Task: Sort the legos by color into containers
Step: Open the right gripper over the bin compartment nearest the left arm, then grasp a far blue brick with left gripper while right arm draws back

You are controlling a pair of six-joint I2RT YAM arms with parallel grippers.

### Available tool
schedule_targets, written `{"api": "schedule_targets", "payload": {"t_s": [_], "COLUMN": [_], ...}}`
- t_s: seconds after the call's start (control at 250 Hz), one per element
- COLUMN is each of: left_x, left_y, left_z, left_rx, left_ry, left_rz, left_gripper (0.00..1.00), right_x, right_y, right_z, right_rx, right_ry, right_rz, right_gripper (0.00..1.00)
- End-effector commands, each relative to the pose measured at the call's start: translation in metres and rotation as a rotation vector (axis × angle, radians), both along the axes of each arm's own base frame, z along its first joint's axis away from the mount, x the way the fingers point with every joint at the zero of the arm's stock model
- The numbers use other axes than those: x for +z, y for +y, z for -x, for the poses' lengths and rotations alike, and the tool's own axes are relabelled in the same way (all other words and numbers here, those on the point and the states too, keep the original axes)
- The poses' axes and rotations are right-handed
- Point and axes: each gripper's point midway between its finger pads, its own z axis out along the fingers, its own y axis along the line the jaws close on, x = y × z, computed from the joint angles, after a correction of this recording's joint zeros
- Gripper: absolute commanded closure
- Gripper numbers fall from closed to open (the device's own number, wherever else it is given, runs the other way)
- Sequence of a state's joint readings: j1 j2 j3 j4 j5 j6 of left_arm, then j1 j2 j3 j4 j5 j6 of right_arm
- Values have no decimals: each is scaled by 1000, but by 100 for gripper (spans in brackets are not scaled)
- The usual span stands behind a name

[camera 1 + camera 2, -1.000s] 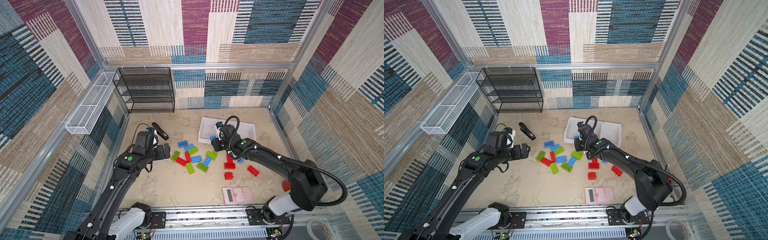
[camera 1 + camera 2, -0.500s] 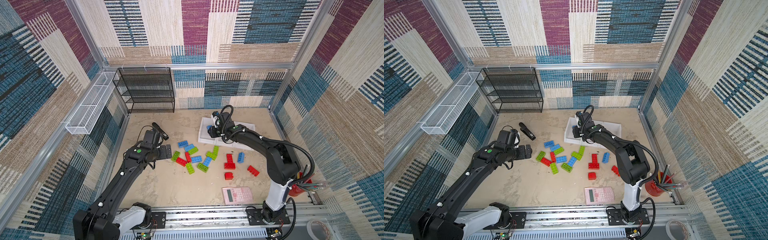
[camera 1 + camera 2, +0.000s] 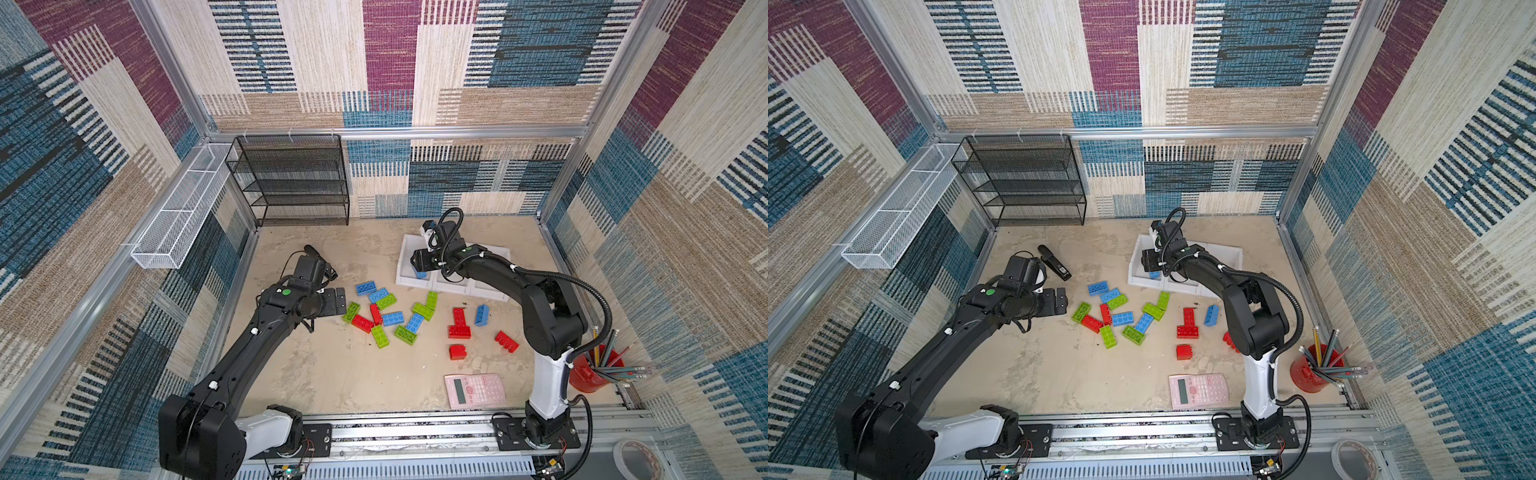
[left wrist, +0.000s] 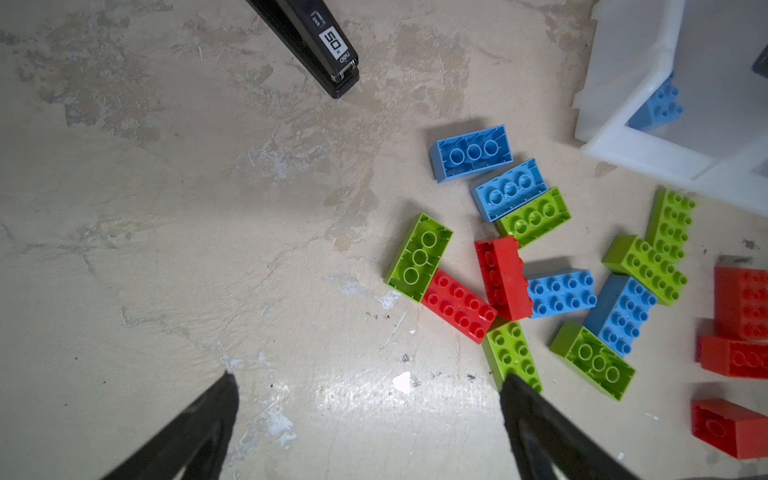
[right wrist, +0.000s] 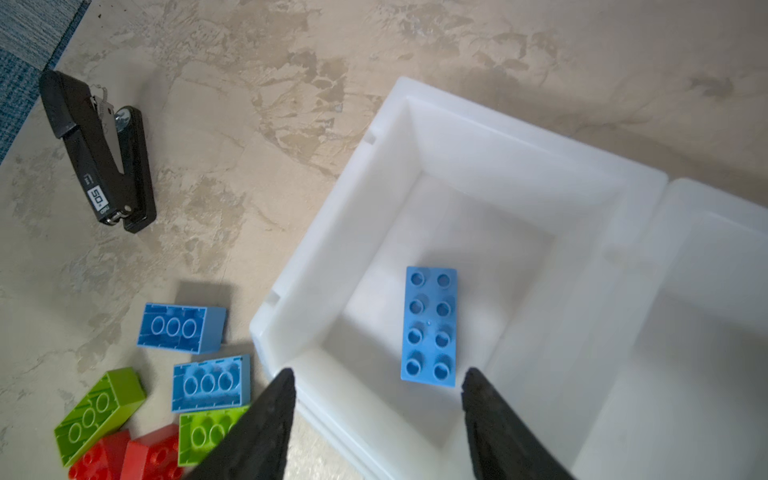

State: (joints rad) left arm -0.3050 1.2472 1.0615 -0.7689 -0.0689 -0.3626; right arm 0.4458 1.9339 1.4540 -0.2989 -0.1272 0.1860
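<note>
Several blue, lime green and red legos (image 3: 386,311) lie scattered on the beige table, and they also show in the left wrist view (image 4: 505,276). Three white containers (image 3: 457,289) stand in a row behind them. My right gripper (image 5: 378,372) hangs open over the leftmost container (image 5: 332,232). A blue lego (image 5: 430,326) lies studs up inside it, clear of both fingers. In both top views that gripper (image 3: 417,262) (image 3: 1148,262) is over the same bin. My left gripper (image 4: 369,376) is open and empty, just left of the pile (image 3: 334,301).
A black stapler (image 3: 1054,262) lies behind my left wrist. A pink calculator (image 3: 475,390) sits near the front edge and a red pencil cup (image 3: 594,370) at the right. A black mesh rack (image 3: 291,183) and a white wire basket (image 3: 183,208) line the back left.
My right gripper moved from the pile back to the leftmost container and opened, and the blue lego now lies in that bin. My left gripper edged toward the pile.
</note>
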Motion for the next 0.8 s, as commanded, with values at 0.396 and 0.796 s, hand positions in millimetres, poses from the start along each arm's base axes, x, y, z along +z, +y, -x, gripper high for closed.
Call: {"api": "schedule_targets", "payload": {"t_s": [0.396, 0.796], "left_x": [4, -41], "left_y": [-30, -47], "left_z": [-53, -98], "left_rx": [-3, 181], "left_ry": [36, 106], "left_rz": [-23, -19], "left_gripper": [1, 1], "right_x": [70, 74], "right_y": [-55, -92], "right_z": [88, 135], "right_rx": [-98, -196], "right_ry": [-260, -359], "right_rz": [-149, -216], "right_gripper": [4, 0]}}
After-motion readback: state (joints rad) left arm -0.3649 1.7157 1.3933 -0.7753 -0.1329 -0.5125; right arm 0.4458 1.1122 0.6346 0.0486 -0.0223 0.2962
